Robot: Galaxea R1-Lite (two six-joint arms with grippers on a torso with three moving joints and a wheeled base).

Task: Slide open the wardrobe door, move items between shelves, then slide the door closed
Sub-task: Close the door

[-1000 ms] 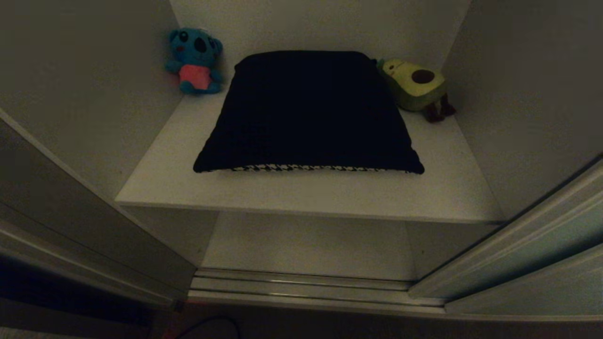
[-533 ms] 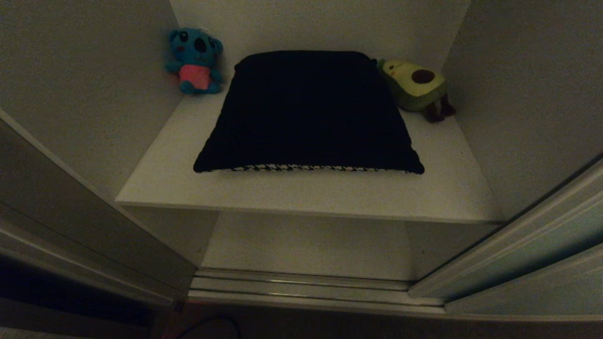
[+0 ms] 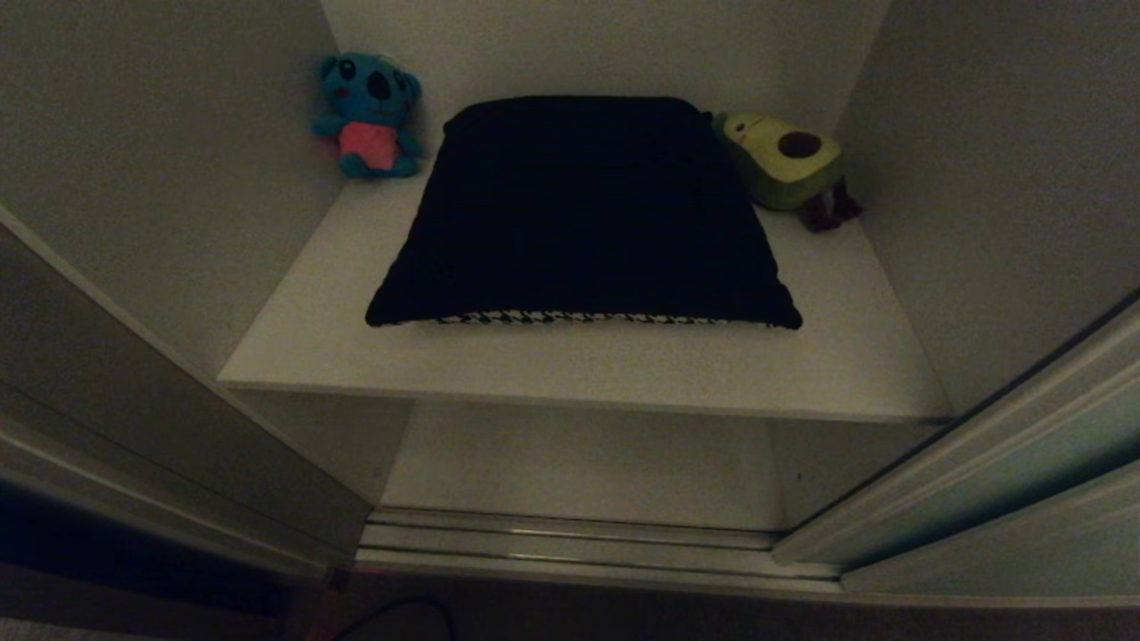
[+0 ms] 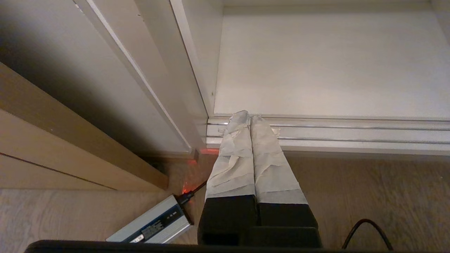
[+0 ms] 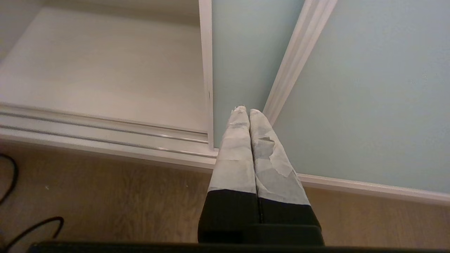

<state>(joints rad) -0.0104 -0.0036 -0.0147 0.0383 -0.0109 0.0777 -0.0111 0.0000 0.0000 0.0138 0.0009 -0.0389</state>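
Plainly, the cushion (image 3: 583, 209) fills the upper shelf (image 3: 588, 374), toys at ten and two o'clock; the door (image 5: 369, 98) stands open. Both left gripper (image 4: 250, 117) and right gripper (image 5: 245, 110) hang low, fingers together: a reach without opening them would likely just shove the cushion into the toys.

The cushion (image 3: 583, 214) fills mid-shelf between two plush toys (image 3: 370, 116); the shelf's (image 3: 579, 374) front strip and the compartment below lie free.
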